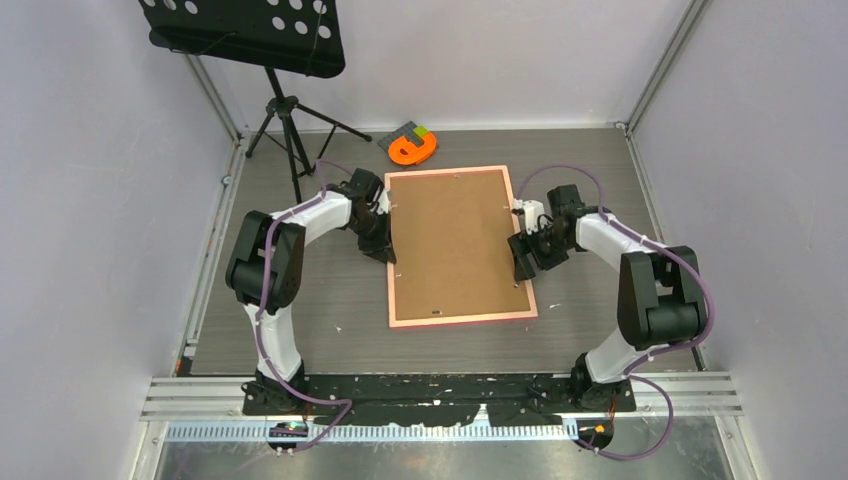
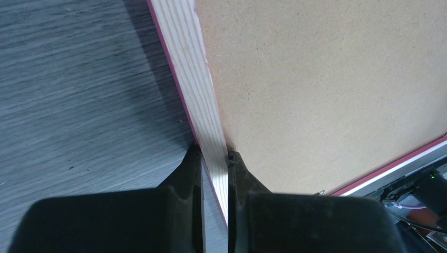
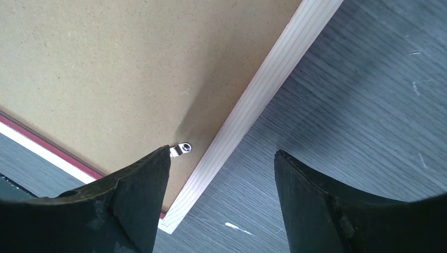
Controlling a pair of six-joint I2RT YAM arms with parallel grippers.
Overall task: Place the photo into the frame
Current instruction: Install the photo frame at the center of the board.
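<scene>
We see the frame (image 1: 462, 320) lying back-up on the bench (image 1: 320, 330), backing board (image 1: 455, 240) uppermost. Our left hand (image 2: 213, 156) pinches the frame's left edge; our right hand (image 3: 221, 161) straddles its right edge, spread wide, grey bench showing beyond.

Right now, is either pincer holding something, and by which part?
The left pincer grips the thin pink-edged wooden picture frame by its left side rail. The right pincer is open, holding nothing.

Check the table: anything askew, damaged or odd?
Nothing spilled or broken. The frame lies back up, backing board seated, slightly skewed on the table. Left end effector pinches its left rail; right end effector straddles the other, open.
</scene>
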